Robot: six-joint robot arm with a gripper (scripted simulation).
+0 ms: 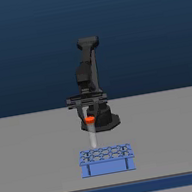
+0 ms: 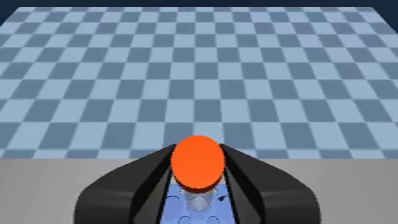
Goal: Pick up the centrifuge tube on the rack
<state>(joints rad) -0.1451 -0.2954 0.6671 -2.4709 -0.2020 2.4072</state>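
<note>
The centrifuge tube (image 1: 92, 132), pale and slim with an orange-red cap, hangs upright above the blue rack (image 1: 106, 160), its lower end just over the rack's holed top. My black gripper (image 1: 89, 118) is shut on the tube at its cap. In the wrist view the orange cap of the tube (image 2: 197, 162) fills the space between my two dark fingers (image 2: 133, 185), and a strip of the blue rack (image 2: 197, 209) shows below it.
The rack stands on a grey table (image 1: 38, 154) in front of the arm's black base (image 1: 105, 120). The table's front edge runs just in front of the rack's near side. A blue checkered floor (image 2: 195, 75) lies beyond the table.
</note>
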